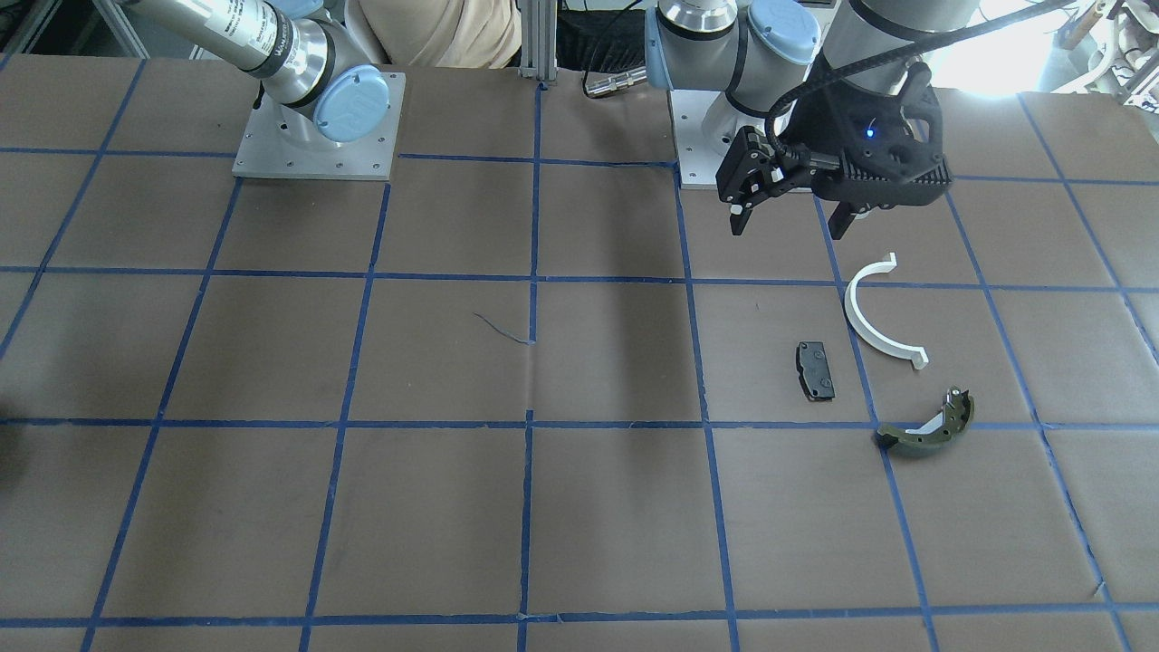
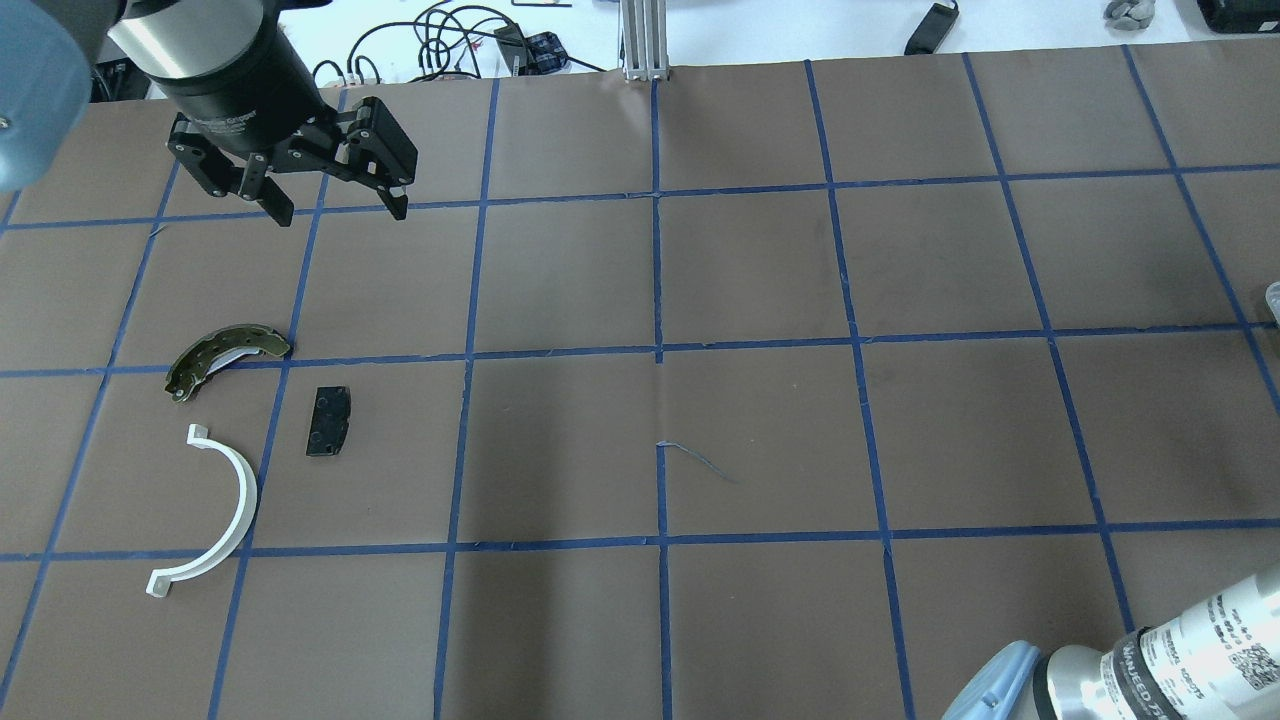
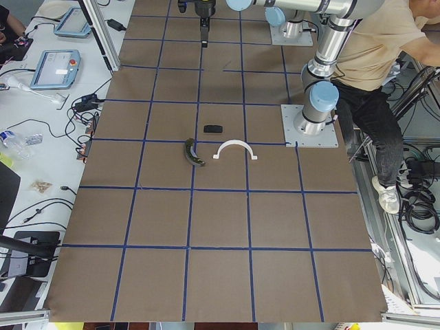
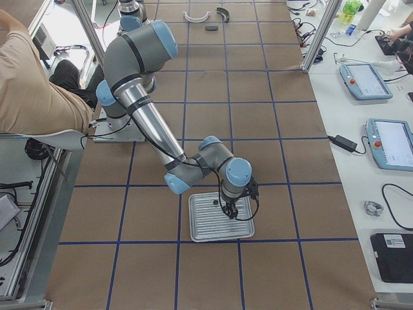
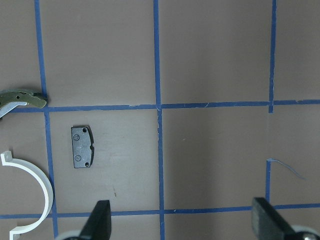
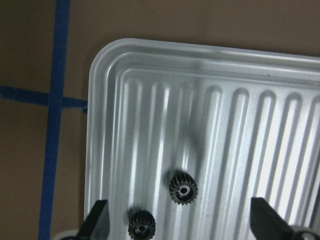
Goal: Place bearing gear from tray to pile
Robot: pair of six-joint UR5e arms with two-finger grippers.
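Note:
Two small black bearing gears [image 6: 183,188] [image 6: 141,225] lie on the ribbed metal tray [image 6: 250,125], near one of its corners. My right gripper [image 6: 180,220] hangs open just above them, low over the tray [image 4: 219,229]. The pile lies far away on the table's left: a white half-ring strip [image 2: 235,500], a black pad [image 2: 329,421] and an olive brake shoe [image 2: 215,352]. My left gripper [image 2: 340,212] is open and empty, raised beside the pile. In the left wrist view the pad [image 5: 82,146] lies above and to the left of its fingers.
A person [image 3: 385,55] sits behind the robot's bases. Tablets [image 4: 364,81] and cables lie on the side bench beyond the table's far edge. An aluminium post [image 2: 645,40] stands at the far edge's middle. Blue tape lines grid the brown table.

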